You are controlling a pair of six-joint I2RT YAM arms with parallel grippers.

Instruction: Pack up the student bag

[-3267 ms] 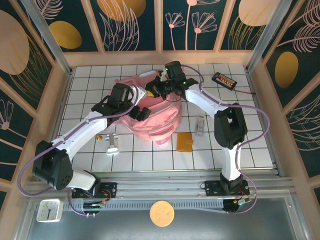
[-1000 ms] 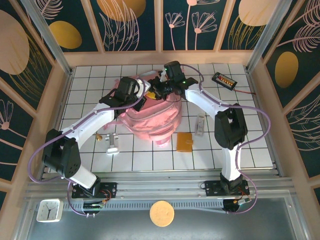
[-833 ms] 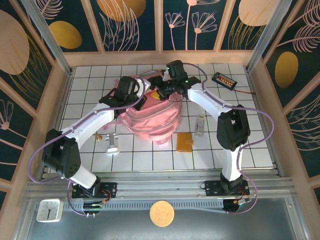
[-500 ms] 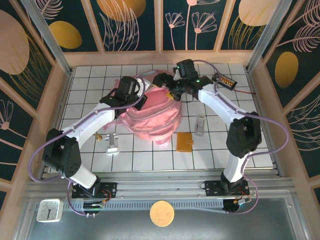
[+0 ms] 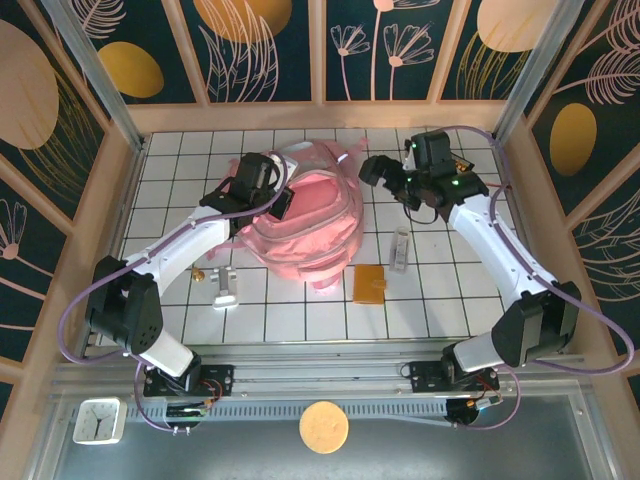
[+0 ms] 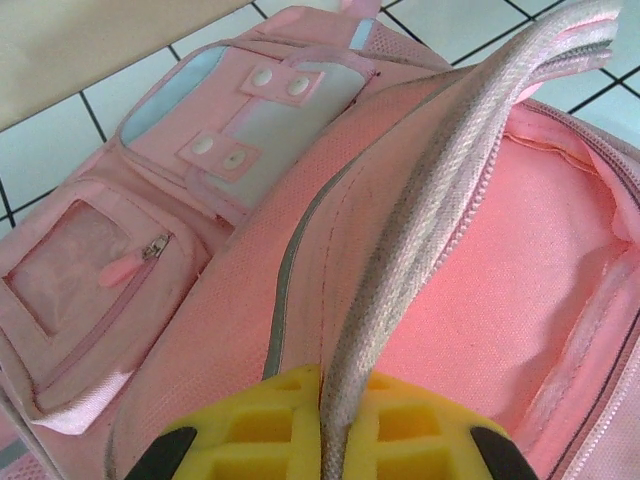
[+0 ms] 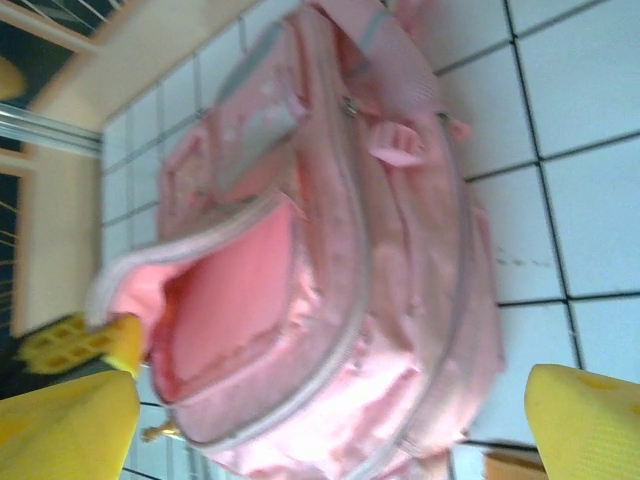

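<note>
A white tiled surface (image 5: 180, 170) with dark grid lines is enclosed on three sides by dark teal wall panels (image 5: 290, 60), painted with gold ovals and pale leaf outlines and set in a pale wooden frame (image 5: 320, 115). Slanted aluminium posts (image 5: 92, 65) are seen at its far corners. A metal rail (image 5: 320, 375) is mounted along its near edge, with a grey floor strip (image 5: 420, 445) alongside.

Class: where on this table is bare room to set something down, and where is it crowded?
Free: near-right tiles past the orange wallet; far-left tiles beside the student bag. Crowded: the bag's mouth, pinched by the left gripper.
</note>
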